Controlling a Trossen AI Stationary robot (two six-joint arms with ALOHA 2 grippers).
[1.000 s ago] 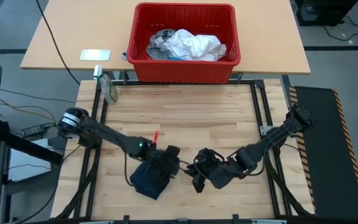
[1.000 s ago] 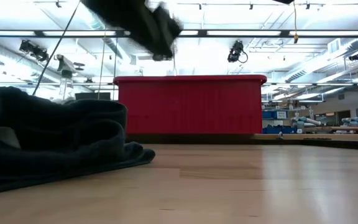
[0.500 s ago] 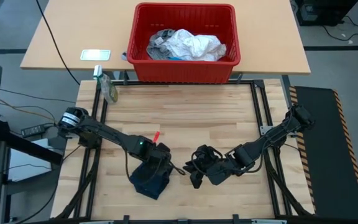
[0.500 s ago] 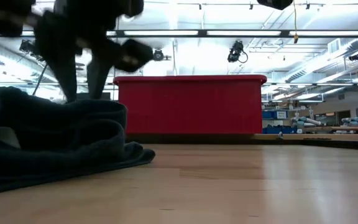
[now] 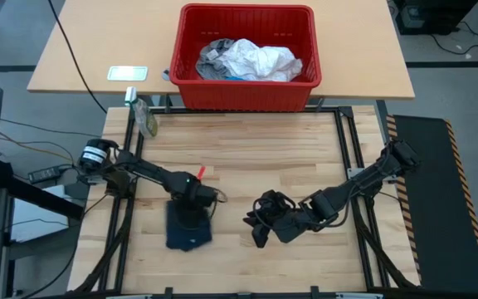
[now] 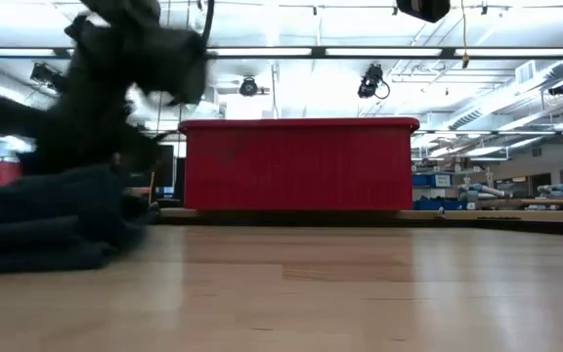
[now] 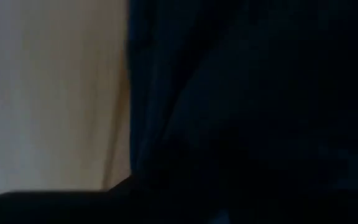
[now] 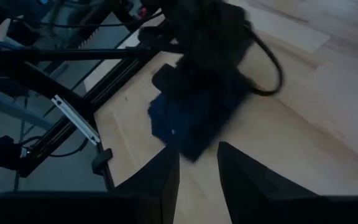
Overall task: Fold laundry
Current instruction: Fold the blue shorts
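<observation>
A small white card lies flat on the tan tabletop at about ten o'clock from the table's middle; any print on it is too small to read. Below it, at the corner of the black metal frame, stands a small greenish bottle.

The left gripper is down at about seven o'clock on the pale wood-plank table, pressed onto the dark navy garment. Whether its fingers pinch the cloth or merely rest on it cannot be told: the high view hides them and the left wrist view shows only dark folds against the wood. The garment is a soft, roughly square folded bundle lying flat; in the low view it shows as stacked, rounded layers.

At twelve o'clock, on the far table, the red plastic basket has ribbed walls and holds crumpled white cloth beside a grey piece.

The right gripper hovers at about five o'clock, near the garment but apart from it, its two dark fingers slightly parted with nothing between them.
</observation>
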